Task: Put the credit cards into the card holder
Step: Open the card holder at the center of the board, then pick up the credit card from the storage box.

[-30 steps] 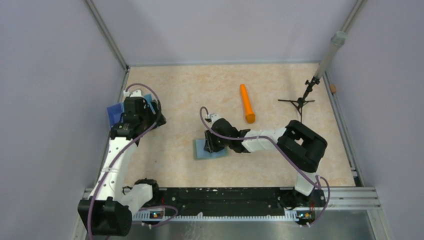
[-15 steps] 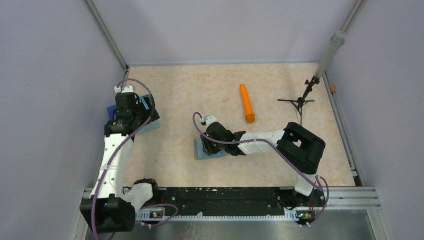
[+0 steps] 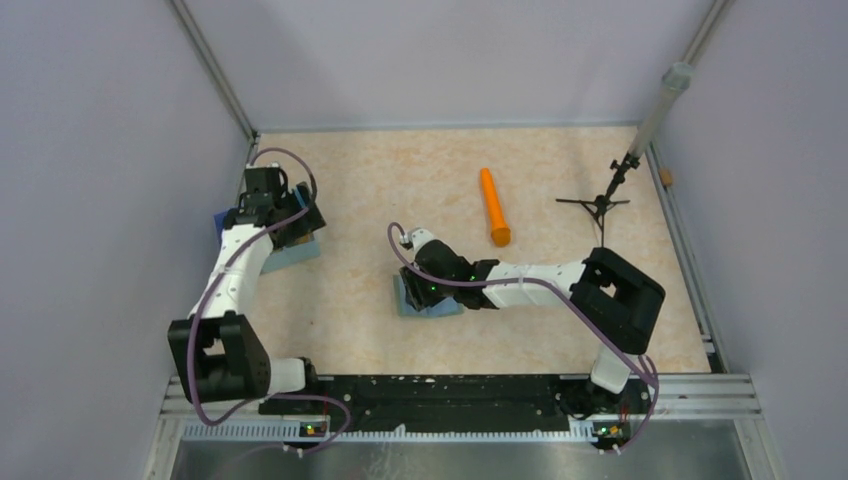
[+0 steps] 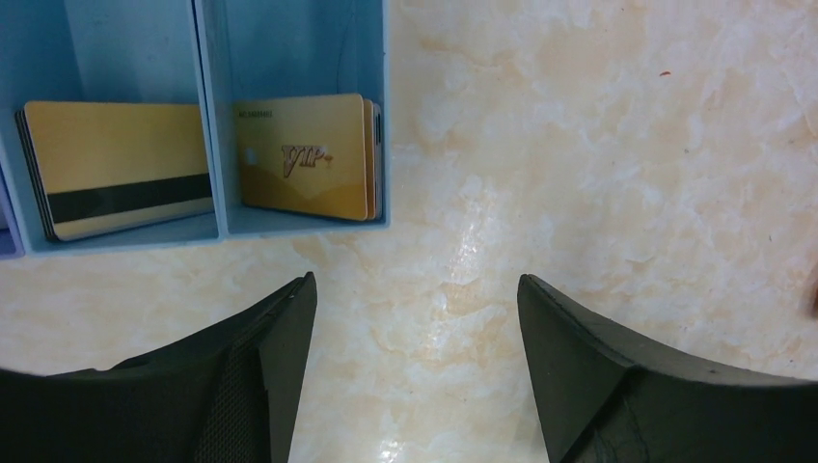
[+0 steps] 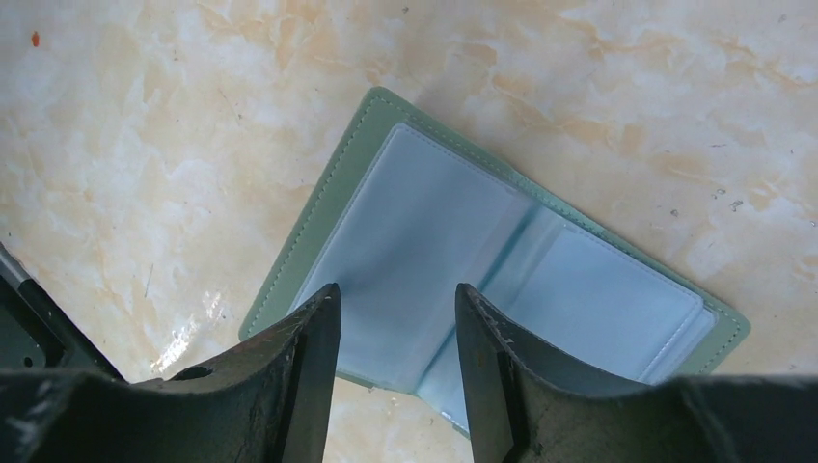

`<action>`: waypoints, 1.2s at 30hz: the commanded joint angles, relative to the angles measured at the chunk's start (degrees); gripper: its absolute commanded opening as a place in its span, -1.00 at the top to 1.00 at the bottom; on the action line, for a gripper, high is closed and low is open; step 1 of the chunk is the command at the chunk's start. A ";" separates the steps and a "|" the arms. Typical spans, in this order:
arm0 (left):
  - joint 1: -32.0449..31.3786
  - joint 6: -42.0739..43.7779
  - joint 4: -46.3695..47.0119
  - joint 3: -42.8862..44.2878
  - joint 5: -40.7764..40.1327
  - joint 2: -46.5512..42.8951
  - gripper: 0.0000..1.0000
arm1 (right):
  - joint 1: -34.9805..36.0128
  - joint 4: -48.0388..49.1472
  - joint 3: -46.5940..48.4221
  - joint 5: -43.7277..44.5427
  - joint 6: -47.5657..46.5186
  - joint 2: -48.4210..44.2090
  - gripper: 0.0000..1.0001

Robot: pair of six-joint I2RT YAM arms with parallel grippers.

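The card holder [image 5: 540,280] lies open on the table, grey-green outside and pale blue inside; it also shows in the top view [image 3: 443,308]. My right gripper [image 5: 396,301] is open and empty, just above its left page; in the top view the right gripper [image 3: 426,285] covers most of it. The credit cards sit in a blue tray [image 4: 289,224]: a gold stack with a dark stripe [image 4: 121,169] and a gold "VIP" stack [image 4: 304,154]. My left gripper [image 4: 415,289] is open and empty over bare table just beside the tray; from above the left gripper [image 3: 285,222] is at the far left.
An orange cylinder [image 3: 494,207] lies right of centre at the back. A black tripod stand [image 3: 600,205] with a grey pole stands at the back right. The blue tray [image 3: 297,256] sits against the left wall.
My left arm has swung and its gripper has moved toward the back beside the blue tray. My right gripper stays over the open card holder.
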 commanded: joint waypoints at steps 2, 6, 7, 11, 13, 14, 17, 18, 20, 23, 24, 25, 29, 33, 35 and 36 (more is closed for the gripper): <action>1.05 -0.32 2.64 5.83 0.04 5.27 -0.56 | 0.18 2.95 0.10 -1.24 -0.60 -3.19 0.07; 1.42 0.03 1.86 8.07 -1.12 10.08 -0.46 | 0.17 4.62 -0.87 -2.71 -0.54 -3.86 0.07; 1.60 0.15 1.73 8.37 -1.55 10.81 -0.40 | 0.20 4.90 -1.14 -2.74 -0.47 -4.11 0.07; 2.67 0.29 1.39 8.59 -1.70 13.84 -0.30 | 0.13 5.94 -1.87 -4.25 -0.24 -4.68 0.07; 2.89 0.63 1.01 8.66 -1.63 14.94 -0.29 | 0.18 6.58 -2.24 -4.98 -0.08 -4.68 0.07; 2.85 0.76 0.86 8.74 -1.62 15.35 -0.29 | 0.15 6.76 -2.25 -5.32 -0.05 -4.67 0.07; 2.98 1.40 1.04 8.71 -1.21 16.35 -0.29 | 0.11 7.17 -2.44 -5.90 0.05 -4.48 0.07; 2.98 1.58 1.21 8.81 -0.63 16.62 -0.29 | 0.08 7.27 -2.45 -5.86 0.07 -4.45 0.07; 3.07 1.93 1.59 8.80 1.10 17.20 -0.29 | 0.15 7.37 -2.49 -5.86 0.15 -4.42 0.08; 3.16 2.22 1.31 9.11 2.16 18.11 -0.28 | 0.12 7.44 -2.52 -5.85 0.19 -4.30 0.08; 3.15 2.30 1.21 9.22 2.44 18.33 -0.25 | 0.12 7.52 -2.63 -5.87 0.24 -4.32 0.09; 3.20 2.32 1.15 9.32 2.84 18.42 -0.21 | 0.12 7.46 -2.61 -5.82 0.22 -4.42 0.09; 3.25 2.38 1.01 9.44 3.46 18.10 -0.06 | 0.09 7.63 -2.71 -5.77 0.42 -4.27 0.10; 3.25 2.63 0.93 9.22 2.36 17.27 0.11 | 0.19 7.91 -2.63 -6.07 0.66 -4.27 0.12; 3.25 2.83 0.68 9.27 1.48 17.11 0.14 | 0.13 8.03 -2.61 -6.17 0.80 -4.21 0.13; 3.25 2.92 0.58 9.28 1.33 17.07 0.17 | 0.17 8.06 -2.61 -6.17 0.80 -4.23 0.13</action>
